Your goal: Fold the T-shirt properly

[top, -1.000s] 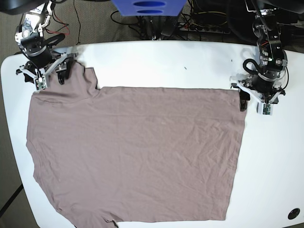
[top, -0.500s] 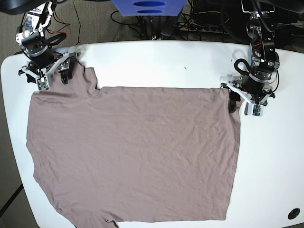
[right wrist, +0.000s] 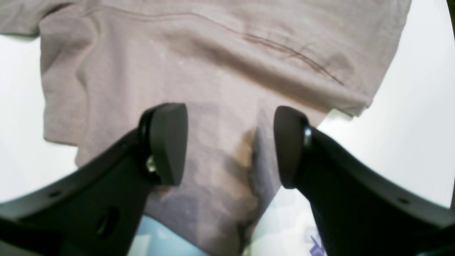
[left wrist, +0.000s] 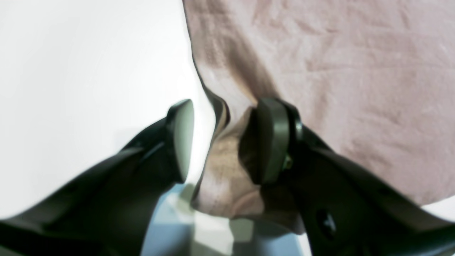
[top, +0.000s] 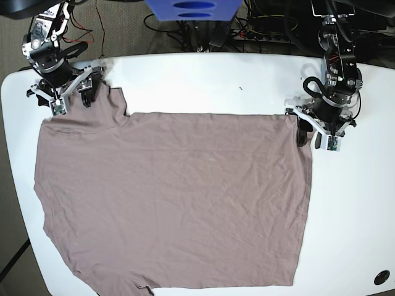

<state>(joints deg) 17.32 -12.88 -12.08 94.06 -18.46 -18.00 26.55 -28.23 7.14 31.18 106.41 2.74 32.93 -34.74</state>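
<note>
**Now: both claws at the far corners of the shirt**

Well, from my seat the white table (top: 203, 80) is the largest thing, rounded at its corners, with bare surface along the far edge and down the side by my left arm. The T-shirt (top: 179, 197) lies spread flat over most of it, hem toward my left arm, sleeves toward my right, lightly wrinkled. Its near edge runs to the bottom of the base view, so I judge the open room for carrying cloth over is mostly across the shirt itself.

My left claw (left wrist: 220, 142) straddles the far hem corner: one pad sits on the fabric, the other over bare table, and a raised ridge of cloth stands between them. The jaws are not yet shut on it; there is a visible gap on the table side. I read this as closing in for a pinch.

My right claw (right wrist: 231, 145) hangs parted over the far sleeve (right wrist: 199, 71), pads apart, with a small pleat of cloth between them, gripping nothing. Two corners held would let me lift that far edge evenly.
</note>
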